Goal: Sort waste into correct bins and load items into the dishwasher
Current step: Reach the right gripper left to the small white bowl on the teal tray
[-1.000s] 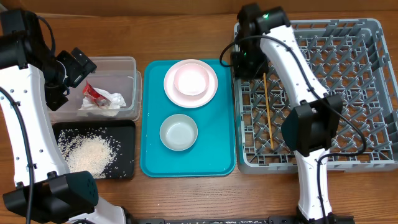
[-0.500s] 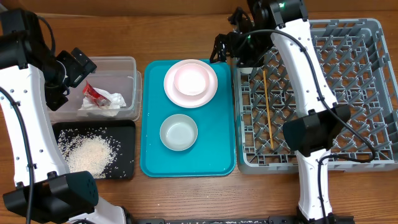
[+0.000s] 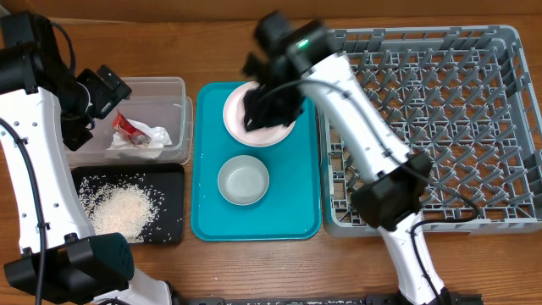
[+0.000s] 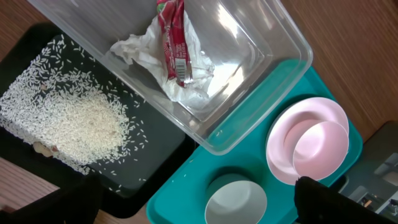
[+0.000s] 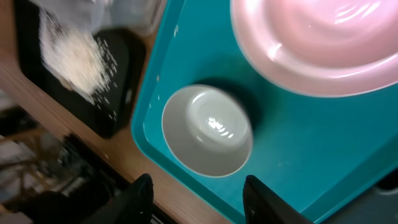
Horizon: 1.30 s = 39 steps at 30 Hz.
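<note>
TABLETOP: The R pincer [image 5: 200, 202] hangs over the teal tray [image 5: 298, 168], fingers spread w/ nothing btwn them. Just ahead of its fingertips sits a whitish bowl [image 5: 208, 132], upright & empty. Further ahead lies the pink plate [image 5: 323, 43], w/ a second bowl [image 4: 320, 149] nested on it, shown best by the L wrist cam.

Both bowls look stiff, glazed & slick, prob. light but breakable. The sound hold is on the rim, one finger inside & one outside, not across the full width. The plate is wide, shallow & flat on the tray, so it offers little edge. The bowl on it likely has to come off first.

The L pincer [image 4: 196, 194] hovers spread & empty. Ahead of it stands the clear tub [image 4: 261, 50], holding a crumpled napkin [image 4: 140, 46] w/ a red wrapper [image 4: 173, 37] on top, both soft & near weightless. Toward its left finger, the black tray [image 4: 149, 163] holds loose rice [image 4: 74, 118] in a low heap w/ stray grains round it.

The dish rack [image 3: 474, 127] stands well off to the R pincer's side, right beside the teal tray. No crockery shows among its pegs, though the arm covers part of it, so that part can't be told.
</note>
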Available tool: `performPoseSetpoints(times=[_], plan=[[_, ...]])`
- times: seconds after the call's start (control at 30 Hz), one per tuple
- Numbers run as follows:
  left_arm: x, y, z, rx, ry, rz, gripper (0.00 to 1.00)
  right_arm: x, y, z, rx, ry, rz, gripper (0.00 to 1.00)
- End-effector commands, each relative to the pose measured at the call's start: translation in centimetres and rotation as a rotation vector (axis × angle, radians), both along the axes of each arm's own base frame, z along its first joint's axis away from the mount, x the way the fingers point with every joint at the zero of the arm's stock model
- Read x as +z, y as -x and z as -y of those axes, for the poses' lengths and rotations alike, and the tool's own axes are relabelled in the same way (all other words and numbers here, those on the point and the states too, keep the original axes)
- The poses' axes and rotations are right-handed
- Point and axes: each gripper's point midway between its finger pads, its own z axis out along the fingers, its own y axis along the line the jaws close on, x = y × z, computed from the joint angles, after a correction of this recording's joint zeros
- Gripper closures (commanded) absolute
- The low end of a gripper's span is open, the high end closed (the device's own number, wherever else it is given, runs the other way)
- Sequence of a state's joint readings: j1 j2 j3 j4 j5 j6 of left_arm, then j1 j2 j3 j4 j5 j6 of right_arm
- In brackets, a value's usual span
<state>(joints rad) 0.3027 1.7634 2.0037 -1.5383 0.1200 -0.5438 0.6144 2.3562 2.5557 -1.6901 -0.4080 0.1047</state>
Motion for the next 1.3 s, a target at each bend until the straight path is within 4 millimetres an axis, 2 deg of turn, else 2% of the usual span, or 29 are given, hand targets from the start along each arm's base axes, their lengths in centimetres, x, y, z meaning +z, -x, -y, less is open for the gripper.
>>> performPoseSetpoints(times=[0.0, 0.23, 0.47, 0.57, 0.67, 0.83, 1.03, 1.27], plan=[[1.4, 0.1, 0.1, -0.015, -0.016, 0.044, 0.0, -0.6, 2.4, -1.4, 0.069, 0.064, 0.028, 0.53], [1.4, 0.1, 0.1, -0.015, -0.016, 0.044, 0.0, -4.5, 7.1, -5.5, 0.173, 0.106, -0.003, 0.57], [1.4, 0.1, 0.1, -0.015, -0.016, 0.044, 0.0, -8.7, 9.3, -6.4, 0.205, 0.204, 0.014, 0.57], [1.4, 0.1, 0.1, -0.015, -0.016, 0.044, 0.0, -9.9, 9.4, -6.9, 0.216, 0.207, 0.04, 0.57], [1.4, 0.1, 0.1, -0.015, -0.016, 0.044, 0.0, -10.9, 8.8, -6.7, 0.214, 0.232, 0.08, 0.57], [1.4, 0.1, 0.1, -0.015, -0.016, 0.044, 0.0, -12.0, 8.9, -6.4, 0.214, 0.245, 0.075, 0.58], [1.4, 0.1, 0.1, -0.015, -0.016, 0.044, 0.0, -12.2, 9.1, -6.2, 0.216, 0.253, 0.067, 0.69], [1.4, 0.1, 0.1, -0.015, -0.016, 0.044, 0.0, -12.3, 9.0, -5.5, 0.215, 0.288, 0.071, 0.69]])
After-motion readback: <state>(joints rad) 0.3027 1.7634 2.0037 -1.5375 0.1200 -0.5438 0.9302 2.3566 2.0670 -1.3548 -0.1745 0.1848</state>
